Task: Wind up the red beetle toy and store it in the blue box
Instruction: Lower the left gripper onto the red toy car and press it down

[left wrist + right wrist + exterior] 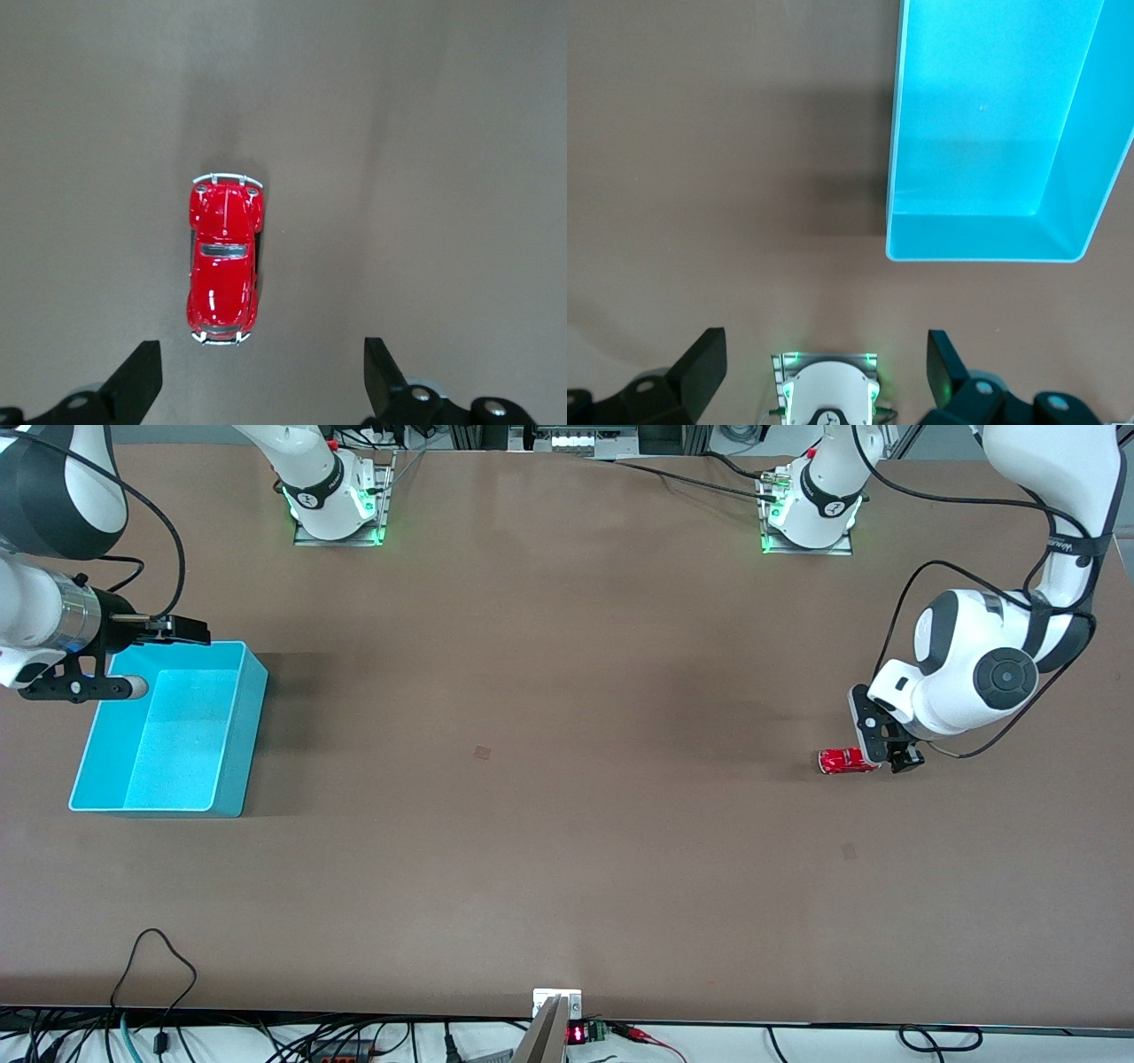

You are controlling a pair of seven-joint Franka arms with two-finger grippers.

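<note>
left gripper (893, 755): fingers spread, low, empty
red beetle toy (223, 260): just ahead of fingertips, on table, ungrasped
right gripper (186, 630): spread, waiting over blue box (232, 771) rim
step: pre-grasp
next: advance, straddle, pinch toy

We see a glossy red beetle toy (223, 268) with bright silvery trim, its shell catching highlights. The blue box (232, 737) looks like smooth plastic, its floor faintly grainy. The bench (567, 797) is matt brown, dull and even. Both arms wear smooth white shells with black matt fittings.
</note>
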